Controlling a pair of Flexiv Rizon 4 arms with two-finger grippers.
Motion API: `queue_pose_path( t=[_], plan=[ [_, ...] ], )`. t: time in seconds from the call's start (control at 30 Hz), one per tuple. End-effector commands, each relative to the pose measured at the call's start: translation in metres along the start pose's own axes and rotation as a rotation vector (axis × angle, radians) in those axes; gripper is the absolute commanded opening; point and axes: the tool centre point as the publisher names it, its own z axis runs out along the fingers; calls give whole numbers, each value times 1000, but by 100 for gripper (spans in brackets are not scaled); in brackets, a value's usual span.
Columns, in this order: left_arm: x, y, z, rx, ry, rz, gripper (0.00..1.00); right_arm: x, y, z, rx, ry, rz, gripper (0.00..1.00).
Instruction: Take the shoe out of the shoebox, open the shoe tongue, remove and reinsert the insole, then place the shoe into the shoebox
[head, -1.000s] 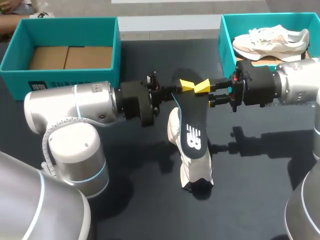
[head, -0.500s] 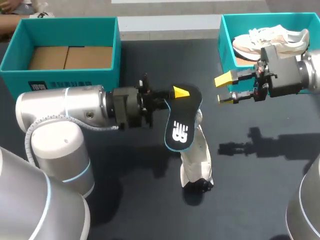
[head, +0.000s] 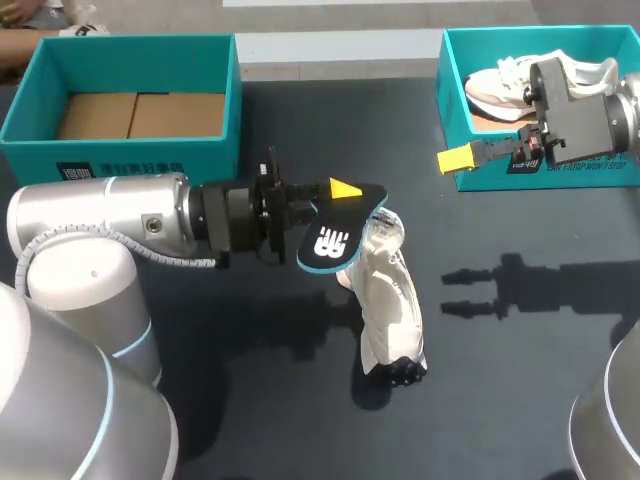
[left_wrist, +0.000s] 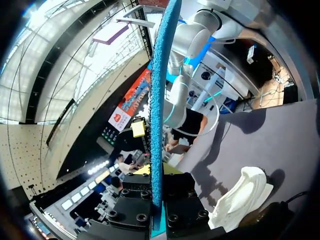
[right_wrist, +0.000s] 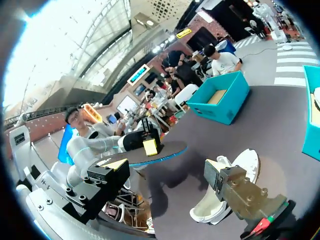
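Black foam on top and a blue-green rim round the edge: that is the insole (head: 330, 243), and we have it clear of the shoe, pinched at one end by our left hand (head: 338, 196). The left wrist view shows it edge-on, with the fingers clamped on its two faces. We judge this grip leaves the long free end able to be steered back into the shoe's mouth. It hangs well above the far end of the shoe, so reinsertion would need a long way down.

Our right hand (head: 460, 160) hovers at the far right, just beside the right teal shoebox (head: 445, 95). Its fingers stand wide apart with nothing between them, as the right wrist view shows. We judge it is parked there to leave room over the shoe.

Near the middle of the dark desk (head: 520, 380) rests the white sneaker (head: 385, 305), running from far to near, its dark outsole showing at the near end. The upper looks soft and rumpled, with the opening towards the insole. We cannot tell how far the tongue is folded back.

At the far left the other teal shoebox (head: 30, 115) holds only its cardboard floor. A second pale sneaker (head: 500, 85) lies in the right box.
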Motion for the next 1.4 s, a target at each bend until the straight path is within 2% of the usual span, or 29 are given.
queue_pose_path(
  t=[0.03, 0.17, 0.2, 0.3, 0.33, 0.37, 0.47, 0.67, 0.73, 0.77, 0.8, 1.27, 1.4],
  plan=[
    [1, 0, 0, 0, -2, 1, 0, 2, -2, 0, -3, -5, 3, 100],
    [1, 0, 0, 0, -2, 1, 0, 2, -2, 0, -3, -5, 3, 100],
    [1, 0, 0, 0, -2, 1, 0, -5, -5, 1, 16, -10, -23, 100],
    [1, 0, 0, 0, -2, 1, 0, -17, -10, 1, 97, -46, -126, 100],
    [1, 0, 0, 0, -2, 1, 0, -19, -10, -1, 111, -50, -169, 100],
    [1, 0, 0, 0, -2, 1, 0, -22, -9, -3, 164, -71, -261, 100],
    [1, 0, 0, 0, -2, 1, 0, -26, -6, -9, 247, -66, -394, 100],
    [1, 0, 0, 0, -2, 1, 0, -37, -11, -13, 390, -96, -556, 100],
    [1, 0, 0, 0, -2, 1, 0, -41, -16, -11, 477, -144, -656, 100],
    [1, 0, 0, 0, -2, 1, 0, -44, -18, -11, 493, -176, -709, 100],
    [1, 0, 0, 0, -2, 1, 0, -47, -22, -13, 470, -199, -733, 100],
    [1, 0, 0, 0, -2, 1, 0, -47, -22, -13, 470, -199, -733, 100],
    [16, -9, 6, 22, -1, -26, 0, -60, -38, -4, 660, -344, -783, 100]
  ],
)
